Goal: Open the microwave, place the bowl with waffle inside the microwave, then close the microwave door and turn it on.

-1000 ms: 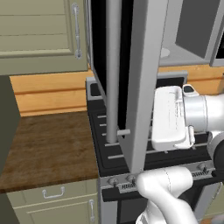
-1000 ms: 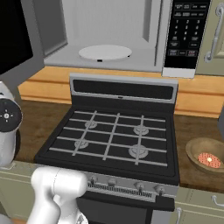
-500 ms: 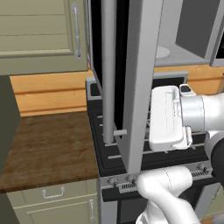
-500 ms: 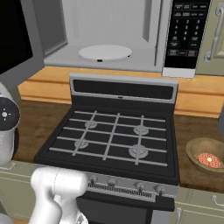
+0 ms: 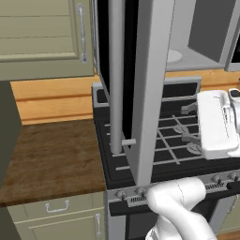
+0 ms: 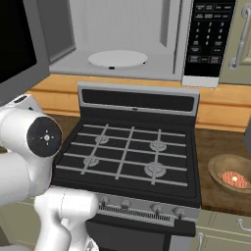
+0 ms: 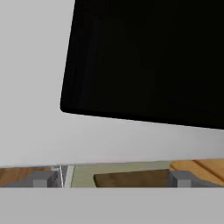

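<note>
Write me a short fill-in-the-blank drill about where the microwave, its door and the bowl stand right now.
1. The microwave door stands ____.
2. On the floor of the microwave lies a white round ____.
3. The bowl with waffle sits on the wooden counter, to the ____ of the stove in the right base view.
4. The item in the bowl is coloured ____.

Missing words: open; turntable; right; reddish-pink

microwave door [image 5: 145,89] swung wide over stove [image 6: 132,152], microwave [image 6: 122,44] cavity unobstructed above turntable [image 6: 117,59]
</note>
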